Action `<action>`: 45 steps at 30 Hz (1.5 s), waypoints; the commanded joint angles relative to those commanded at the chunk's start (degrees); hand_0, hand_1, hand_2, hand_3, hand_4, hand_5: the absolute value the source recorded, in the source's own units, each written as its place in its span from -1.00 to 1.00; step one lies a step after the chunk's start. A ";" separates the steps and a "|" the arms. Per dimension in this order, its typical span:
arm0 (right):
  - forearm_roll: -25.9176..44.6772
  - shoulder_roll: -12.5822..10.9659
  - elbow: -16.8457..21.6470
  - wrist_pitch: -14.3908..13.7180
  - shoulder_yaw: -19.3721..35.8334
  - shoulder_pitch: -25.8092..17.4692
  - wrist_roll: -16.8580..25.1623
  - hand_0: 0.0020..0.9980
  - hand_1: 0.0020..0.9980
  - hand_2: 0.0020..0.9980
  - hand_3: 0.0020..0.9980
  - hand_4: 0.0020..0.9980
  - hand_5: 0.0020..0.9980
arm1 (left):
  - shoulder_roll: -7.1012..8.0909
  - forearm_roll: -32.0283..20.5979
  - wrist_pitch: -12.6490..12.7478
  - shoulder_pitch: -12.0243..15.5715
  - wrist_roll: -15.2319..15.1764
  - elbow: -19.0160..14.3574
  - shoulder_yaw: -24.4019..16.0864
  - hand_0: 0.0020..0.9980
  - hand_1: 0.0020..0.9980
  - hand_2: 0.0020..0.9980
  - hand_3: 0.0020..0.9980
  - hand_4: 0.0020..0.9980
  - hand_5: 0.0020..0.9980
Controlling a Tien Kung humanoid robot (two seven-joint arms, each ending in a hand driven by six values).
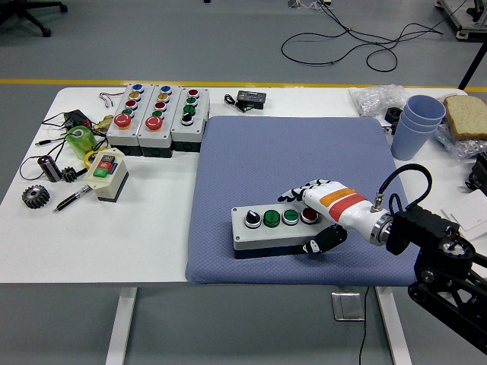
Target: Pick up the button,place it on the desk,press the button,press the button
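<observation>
Grey-lidded and black-based, the four-button control box [277, 230] lies on the blue mat [289, 152], close to the mat's near edge and a little left of its middle. Along its lid run a black selector knob [251, 219], two green buttons [270, 219] and a red button [309, 215] at the right end. The right hand [318, 214] grips that right end: white fingers [298, 192] curl over the far side and top, and the black thumb [316, 245] presses against the near wall. The left hand is out of sight.

The box looks seated or very nearly seated on the mat, so the placing step seems almost finished. To end it well, the hand should let the base settle flat before the fingers open, then release the thumb without dragging the box toward the near edge. For pressing, one fingertip coming straight down on a cap is safer than a sideways push, since the box sits loose on cloth and could slide.

Room is tight on the near side only: little mat remains between the box and the mat's front edge, and the white table's [114, 243] near edge follows soon after. Behind and to the left of the box the mat is bare. Three larger button stations [157, 118] stand side by side on the white table, just off the far left corner of the mat. A stack of blue cups [418, 122] stands near the table's right edge, clear of the forearm's path.
</observation>
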 joint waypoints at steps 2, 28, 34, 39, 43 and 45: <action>0.12 -0.09 0.23 0.33 0.25 -0.16 -0.33 0.92 0.65 0.78 0.91 1.00 -0.44 | 0.00 -0.01 0.01 0.01 -0.02 0.00 -0.02 0.19 0.27 0.35 0.08 -0.32 0.34; -6.98 9.94 1.28 -5.34 -1.60 -0.96 -3.67 0.96 0.72 0.87 1.00 1.00 -0.42 | 0.00 0.06 0.06 -0.16 0.04 0.00 -0.42 0.19 0.27 0.34 0.08 -0.32 0.34; -7.14 10.85 -0.44 -6.47 -1.13 -0.21 -4.41 0.97 0.72 0.87 1.00 1.00 -0.41 | 0.00 0.23 0.10 -0.22 0.14 0.00 -0.83 0.19 0.27 0.34 0.08 -0.32 0.34; -6.48 10.92 -1.35 -7.07 -0.04 0.33 -4.34 0.96 0.71 0.86 1.00 1.00 -0.41 | 0.00 -0.03 0.04 -0.17 0.11 0.00 -0.43 0.19 0.27 0.34 0.08 -0.32 0.34; -6.37 10.89 -1.45 -5.96 0.38 0.63 -4.56 0.96 0.71 0.86 1.00 1.00 -0.41 | 0.00 -0.12 0.03 -0.24 0.09 0.00 -0.26 0.19 0.27 0.34 0.08 -0.32 0.34; -6.39 10.60 -1.10 -5.47 0.39 0.54 -4.69 0.96 0.70 0.86 1.00 1.00 -0.41 | 0.00 -0.15 0.03 -0.27 0.08 0.00 -0.21 0.19 0.27 0.34 0.08 -0.32 0.34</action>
